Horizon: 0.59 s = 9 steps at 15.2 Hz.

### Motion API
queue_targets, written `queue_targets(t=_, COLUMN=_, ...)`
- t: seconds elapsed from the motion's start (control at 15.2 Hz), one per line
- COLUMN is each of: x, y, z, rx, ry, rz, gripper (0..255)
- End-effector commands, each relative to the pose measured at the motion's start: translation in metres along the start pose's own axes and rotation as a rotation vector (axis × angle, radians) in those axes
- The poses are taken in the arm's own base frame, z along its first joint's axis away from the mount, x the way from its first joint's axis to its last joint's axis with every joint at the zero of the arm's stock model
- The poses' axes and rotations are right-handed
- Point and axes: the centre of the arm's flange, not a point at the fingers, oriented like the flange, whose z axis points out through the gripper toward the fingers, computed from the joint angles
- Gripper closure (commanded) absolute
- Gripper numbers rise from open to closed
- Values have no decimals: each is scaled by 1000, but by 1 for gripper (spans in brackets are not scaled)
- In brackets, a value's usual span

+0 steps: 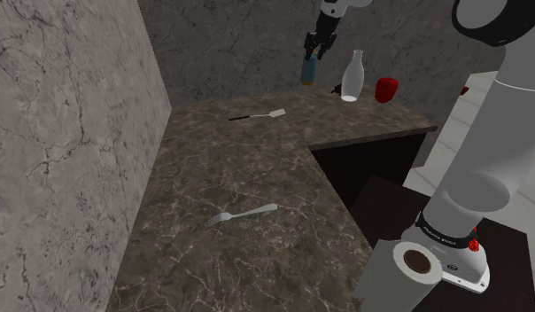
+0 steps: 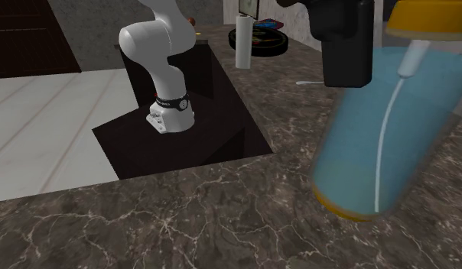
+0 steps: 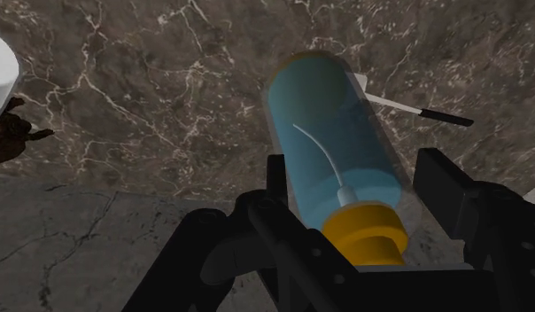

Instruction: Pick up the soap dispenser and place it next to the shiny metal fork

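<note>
Above the far end of the table (image 1: 257, 168), the end effector (image 1: 315, 51) grips the blue dispenser (image 1: 307, 71) clear of the surface. The best carry looks level and slow toward the fork (image 1: 244, 214), well apart, lowering the base flat just beside it.

Dark veined counter (image 1: 257, 173), fork (image 1: 244, 214), spatula (image 1: 259, 115), clear bottle (image 1: 352, 77)

Arm (image 1: 498, 124) stretched high and far out, gripper (image 1: 314, 51) pointing down, fingers (image 3: 438, 182) seemingly clamped on the soap dispenser (image 1: 308, 71)
</note>
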Motion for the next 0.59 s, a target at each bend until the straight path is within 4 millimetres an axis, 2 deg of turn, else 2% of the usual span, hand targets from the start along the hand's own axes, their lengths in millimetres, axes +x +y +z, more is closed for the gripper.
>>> queue_targets(t=0.0, x=4, y=-2, z=-10, rx=0, ry=0, rz=0, gripper=255)
queue_targets(t=0.53, x=18, y=-6, z=-50, rx=0, ry=0, rz=0, gripper=255)
